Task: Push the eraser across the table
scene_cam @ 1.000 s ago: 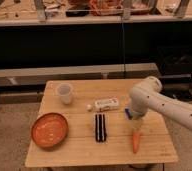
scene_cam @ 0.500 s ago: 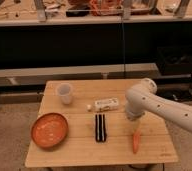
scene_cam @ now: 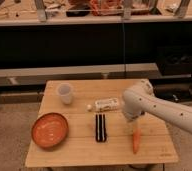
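Note:
The eraser (scene_cam: 100, 128), a long narrow black block with a pale stripe down its middle, lies lengthwise near the middle of the light-wood slatted table (scene_cam: 79, 152). My white arm reaches in from the right. Its gripper (scene_cam: 130, 125) points down over the table, a short way to the right of the eraser and apart from it. The gripper hangs just above the top end of an orange carrot (scene_cam: 135, 141).
An orange bowl (scene_cam: 49, 130) sits at the table's front left. A white cup (scene_cam: 65, 93) stands at the back left. A small white labelled box (scene_cam: 107, 104) and a tiny white ball (scene_cam: 89, 107) lie behind the eraser. Dark shelving stands behind the table.
My arm has shifted left, bringing the gripper closer to the eraser. The eraser, the carrot and the other objects have not moved.

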